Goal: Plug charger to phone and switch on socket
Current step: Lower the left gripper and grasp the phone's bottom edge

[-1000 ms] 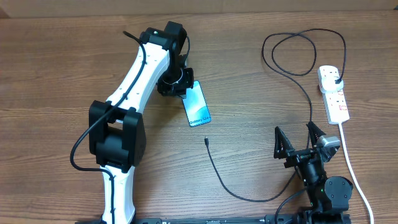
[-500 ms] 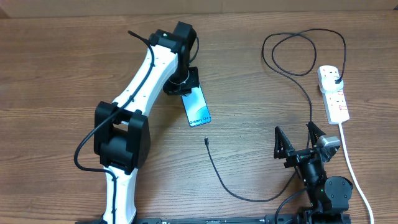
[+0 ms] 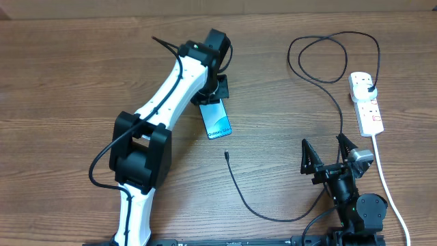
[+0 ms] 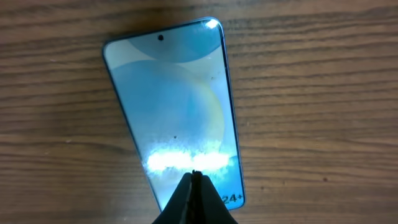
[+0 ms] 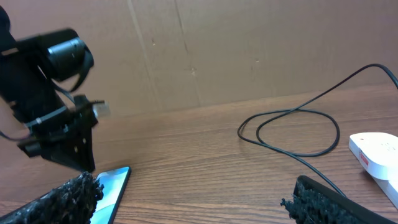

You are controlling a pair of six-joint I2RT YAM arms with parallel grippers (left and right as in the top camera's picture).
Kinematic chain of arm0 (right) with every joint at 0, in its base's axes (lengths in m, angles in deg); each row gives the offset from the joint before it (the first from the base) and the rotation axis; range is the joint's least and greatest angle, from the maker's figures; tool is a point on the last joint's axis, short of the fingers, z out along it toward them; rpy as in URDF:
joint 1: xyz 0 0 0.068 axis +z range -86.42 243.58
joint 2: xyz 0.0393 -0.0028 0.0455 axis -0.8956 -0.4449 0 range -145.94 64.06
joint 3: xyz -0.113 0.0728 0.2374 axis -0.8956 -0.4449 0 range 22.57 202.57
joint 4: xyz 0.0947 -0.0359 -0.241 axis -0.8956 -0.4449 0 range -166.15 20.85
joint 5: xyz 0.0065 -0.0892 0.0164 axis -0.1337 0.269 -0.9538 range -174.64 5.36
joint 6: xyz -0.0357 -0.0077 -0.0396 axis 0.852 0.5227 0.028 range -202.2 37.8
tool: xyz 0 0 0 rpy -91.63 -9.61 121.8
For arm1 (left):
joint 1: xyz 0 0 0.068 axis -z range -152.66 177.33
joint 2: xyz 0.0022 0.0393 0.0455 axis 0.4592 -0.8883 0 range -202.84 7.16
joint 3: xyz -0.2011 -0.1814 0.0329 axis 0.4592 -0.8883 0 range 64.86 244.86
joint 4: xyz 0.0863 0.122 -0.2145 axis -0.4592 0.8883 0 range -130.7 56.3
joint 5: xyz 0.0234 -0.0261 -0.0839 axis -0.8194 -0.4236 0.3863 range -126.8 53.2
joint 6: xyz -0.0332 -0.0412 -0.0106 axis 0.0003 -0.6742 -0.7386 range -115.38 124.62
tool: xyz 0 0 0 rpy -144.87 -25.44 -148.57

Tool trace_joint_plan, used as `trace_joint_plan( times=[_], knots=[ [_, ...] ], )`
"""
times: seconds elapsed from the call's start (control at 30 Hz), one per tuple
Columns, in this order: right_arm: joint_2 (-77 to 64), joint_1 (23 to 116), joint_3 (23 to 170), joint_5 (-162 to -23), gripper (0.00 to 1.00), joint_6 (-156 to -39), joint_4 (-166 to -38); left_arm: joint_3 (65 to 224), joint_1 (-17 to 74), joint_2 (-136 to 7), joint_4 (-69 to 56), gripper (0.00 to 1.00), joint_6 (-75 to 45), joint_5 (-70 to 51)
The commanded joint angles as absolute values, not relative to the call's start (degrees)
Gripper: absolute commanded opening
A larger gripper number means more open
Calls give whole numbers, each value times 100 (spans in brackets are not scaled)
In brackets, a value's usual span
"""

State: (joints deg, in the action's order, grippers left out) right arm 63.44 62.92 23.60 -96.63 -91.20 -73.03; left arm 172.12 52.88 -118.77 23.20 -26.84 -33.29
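Left claw [image 4: 194, 175], pinched shut and empty, has swung toward 3 o'clock above the phone [image 3: 217, 121]; charger tip [image 3: 226, 155] lies unplugged at its 6 o'clock, right claw [image 3: 323, 145] gaping idle.

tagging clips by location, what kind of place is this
Probably a robotics lab test bench: a white robot arm over a wooden table, a cardboard backdrop, and a phone and power strip laid out.
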Motion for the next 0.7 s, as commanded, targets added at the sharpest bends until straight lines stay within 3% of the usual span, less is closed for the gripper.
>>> trace_joint_plan(
  times=[0.0, 0.67],
  knots=[
    [6392, 6324, 2301, -9628, 100, -9111, -7272, 16806, 5329, -11918, 2051, 4, -2842, -3445],
    [6392, 6324, 2301, -9628, 100, -9111, -7272, 15446, 5329, -11918, 495, 4, -2840, -3596]
  ],
)
